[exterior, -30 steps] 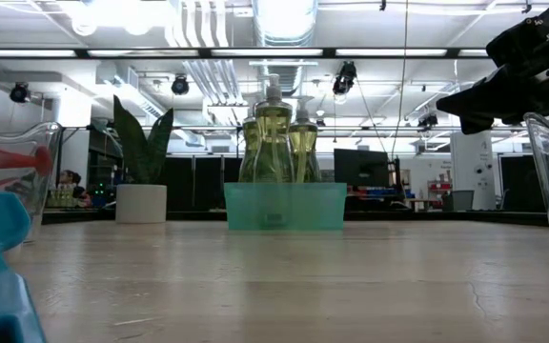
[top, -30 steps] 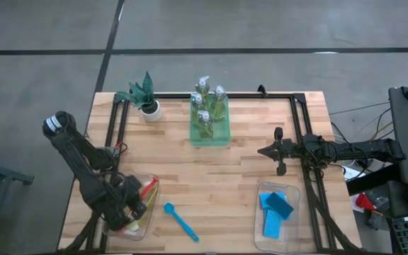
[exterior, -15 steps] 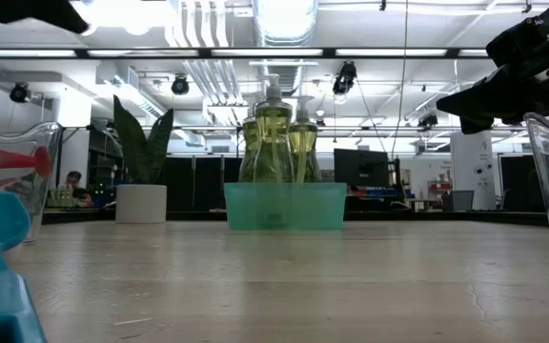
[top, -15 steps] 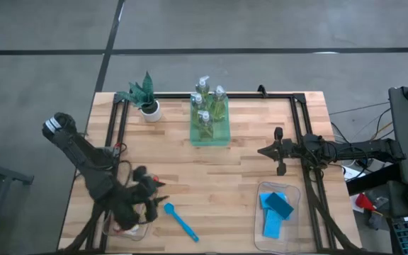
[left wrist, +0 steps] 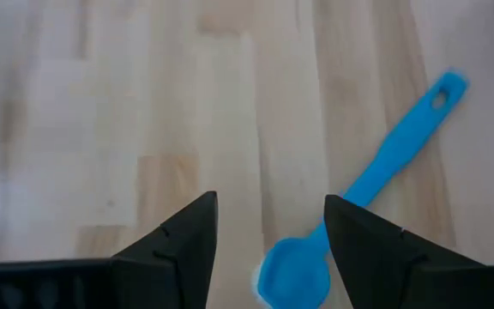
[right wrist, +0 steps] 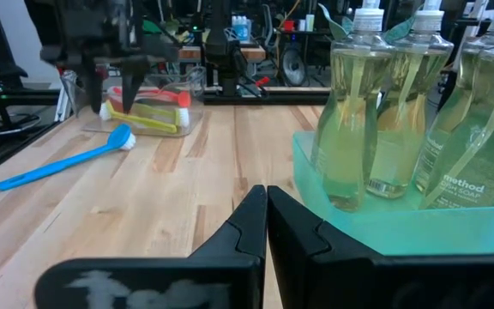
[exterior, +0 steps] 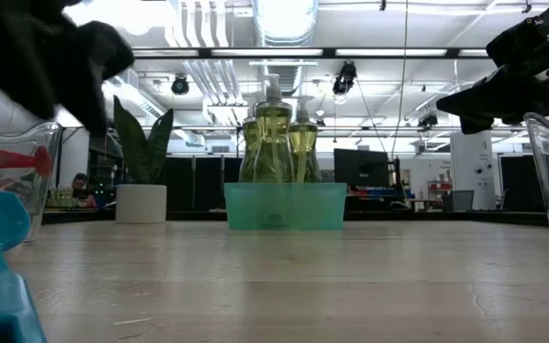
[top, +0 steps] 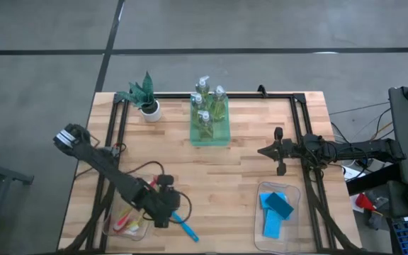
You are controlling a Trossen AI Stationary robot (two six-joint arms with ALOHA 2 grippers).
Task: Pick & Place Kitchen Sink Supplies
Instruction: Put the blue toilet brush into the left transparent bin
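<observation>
With its fingers spread, the left end effector point(left wrist: 268, 232) should drop squarely over the blue brush point(left wrist: 369, 189) on the desk point(left wrist: 101, 129), straddling the handle before pinching.

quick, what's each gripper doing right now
left gripper: open, empty, above the blue brush.
right gripper: shut, empty, waiting near the soap bottles.

Four soap bottles point(top: 209, 106), three brushes point(top: 181, 222), two clear bins point(top: 278, 216), one plant point(top: 144, 95), one green tray point(top: 210, 136).
</observation>
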